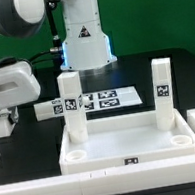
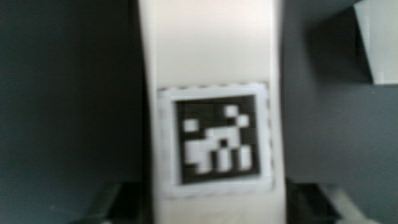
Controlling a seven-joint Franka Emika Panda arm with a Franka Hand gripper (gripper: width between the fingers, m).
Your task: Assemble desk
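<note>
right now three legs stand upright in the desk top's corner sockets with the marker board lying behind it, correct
Not three, two: the exterior view shows a leg at its left and a leg at its right upright in corner sockets of the desk top. The marker board does lie behind it. The gripper holds a third leg.

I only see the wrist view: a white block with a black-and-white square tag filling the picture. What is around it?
Observer: A large white rimmed plastic desk top, shaped like a tray, lies at the front.
Operator: Is anything on it?
Observer: Two blocky white tagged legs stand upright at its two far corners.
Operator: And behind them?
Observer: A thin flat white marker board lies between those legs, further back.
</note>
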